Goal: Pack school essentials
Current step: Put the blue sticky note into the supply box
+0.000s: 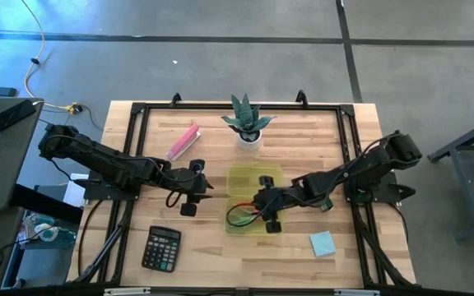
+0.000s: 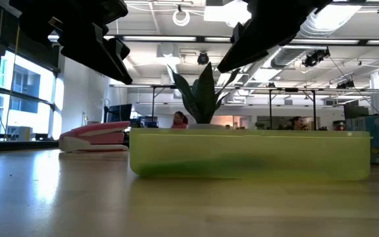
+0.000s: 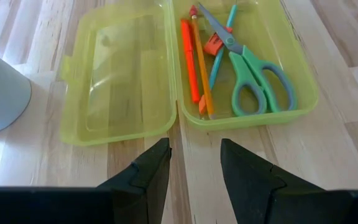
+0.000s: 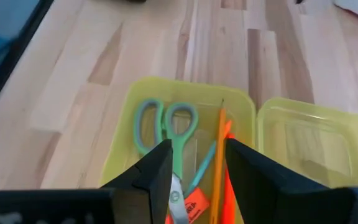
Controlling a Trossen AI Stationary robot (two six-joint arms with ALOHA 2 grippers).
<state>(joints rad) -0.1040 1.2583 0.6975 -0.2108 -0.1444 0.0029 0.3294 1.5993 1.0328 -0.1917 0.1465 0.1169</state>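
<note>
The right end effector (image 1: pixel 263 215) hung over the tray of an open yellow-green case (image 1: pixel 251 201), its fingers (image 4: pixel 151 171) spread with a gap between them and gripping nothing; under it, in the tray, lay the green-handled scissors (image 3: pixel 253 74), an orange pencil (image 3: pixel 201 65), a red-orange pen-like tool (image 3: pixel 188 59) and a thin blue-green pencil (image 3: pixel 219 53), side by side lengthwise; a small red-orange piece (image 3: pixel 213 45) rested by the scissor blades. The case's lid (image 3: pixel 120 74) lay flat and empty, hinged beside the tray. The left end effector (image 1: pixel 194 187) hovered just left of the case, its fingers (image 3: pixel 148 171) likewise apart and empty. Farther out on the wooden surface (image 1: pixel 220 247), a light-blue square note pad (image 1: pixel 322 243) lay near the right front corner, well apart from the case; a black calculator (image 1: pixel 161 248) sat at the front left, a pink oblong bar (image 1: pixel 183 141) toward the back left, and a potted plant (image 1: pixel 248 123) behind the case.
</note>
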